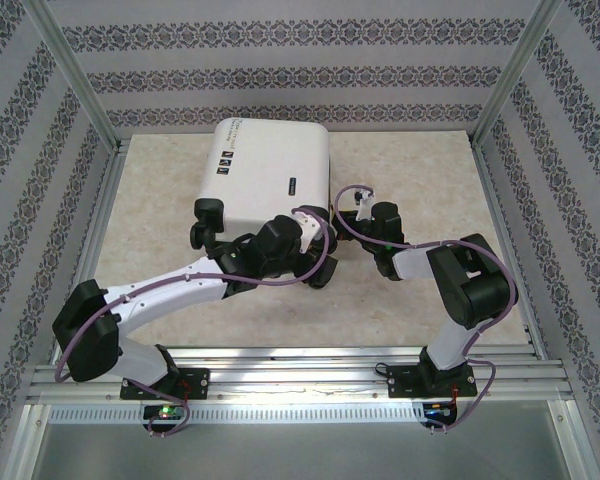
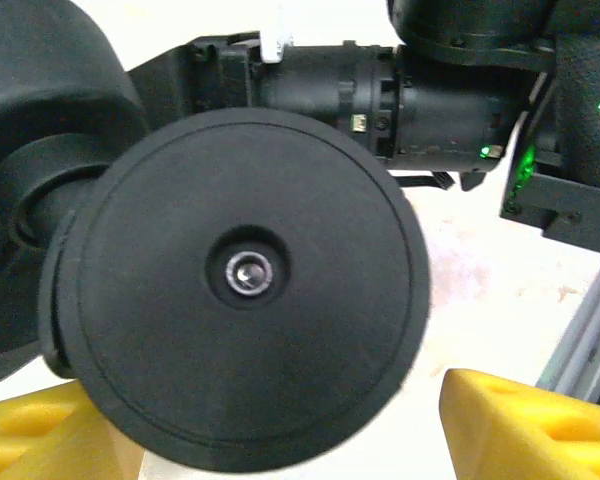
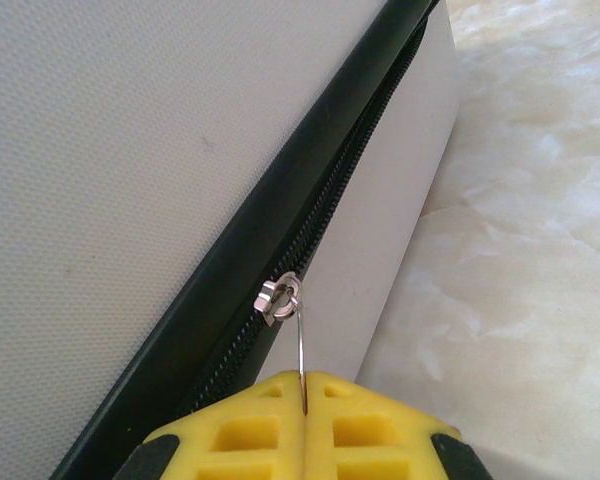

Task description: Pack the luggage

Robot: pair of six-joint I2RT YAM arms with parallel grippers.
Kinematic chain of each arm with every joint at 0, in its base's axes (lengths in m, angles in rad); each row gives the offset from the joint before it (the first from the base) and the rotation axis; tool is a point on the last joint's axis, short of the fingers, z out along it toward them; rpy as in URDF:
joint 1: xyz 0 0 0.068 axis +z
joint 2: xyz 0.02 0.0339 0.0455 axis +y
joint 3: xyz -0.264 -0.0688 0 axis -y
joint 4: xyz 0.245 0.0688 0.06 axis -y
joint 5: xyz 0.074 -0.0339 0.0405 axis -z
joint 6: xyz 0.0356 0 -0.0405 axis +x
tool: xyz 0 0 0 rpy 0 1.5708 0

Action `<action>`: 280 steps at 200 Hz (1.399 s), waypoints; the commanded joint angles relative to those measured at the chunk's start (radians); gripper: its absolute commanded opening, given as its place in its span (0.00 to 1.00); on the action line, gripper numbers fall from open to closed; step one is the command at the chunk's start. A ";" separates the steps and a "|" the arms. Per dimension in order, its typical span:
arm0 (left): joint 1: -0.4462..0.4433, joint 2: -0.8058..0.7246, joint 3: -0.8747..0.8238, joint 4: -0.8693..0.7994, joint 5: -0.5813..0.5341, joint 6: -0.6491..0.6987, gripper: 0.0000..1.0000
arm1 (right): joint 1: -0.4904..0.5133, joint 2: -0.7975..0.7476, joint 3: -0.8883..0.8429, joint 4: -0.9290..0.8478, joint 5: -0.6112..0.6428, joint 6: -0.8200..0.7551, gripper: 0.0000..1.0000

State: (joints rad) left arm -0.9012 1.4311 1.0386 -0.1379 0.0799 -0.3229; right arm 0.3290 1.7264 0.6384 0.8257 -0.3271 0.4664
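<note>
Right tool (image 3: 303, 388) tight on luggage (image 3: 120, 150) zipper pull (image 3: 300, 345)

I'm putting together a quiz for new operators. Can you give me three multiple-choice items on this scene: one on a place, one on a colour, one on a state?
1. Where on the table does the suitcase lie?
A. far part, left of centre
B. near right corner
C. hanging off the near edge

2. What colour are the fingers of the right hand?
A. red
B. yellow
C. blue

3. The right hand is:
A. wide open
B. shut on nothing
C. shut on the zipper pull

Answers:
1 A: the top view shows it on the far side, left of the middle.
2 B: the right wrist view shows yellow fingers.
3 C: the thin metal pull is pinched between the closed fingers.
</note>
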 commanded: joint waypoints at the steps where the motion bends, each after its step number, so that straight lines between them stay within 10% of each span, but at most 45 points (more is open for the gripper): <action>1: -0.007 0.011 0.047 0.003 -0.124 -0.048 0.76 | -0.012 0.002 -0.013 0.041 0.005 0.008 0.00; 92: -0.007 0.006 0.083 -0.088 -0.198 -0.140 0.80 | -0.012 0.000 -0.022 0.055 0.004 0.014 0.00; 280: -0.051 0.222 0.371 -0.581 -0.644 -0.301 0.52 | -0.012 -0.002 -0.029 0.061 0.005 0.014 0.00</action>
State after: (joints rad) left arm -0.9604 1.6329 1.3918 -0.6090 -0.4244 -0.5999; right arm 0.3298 1.7264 0.6254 0.8642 -0.3428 0.4698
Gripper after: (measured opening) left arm 0.550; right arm 0.048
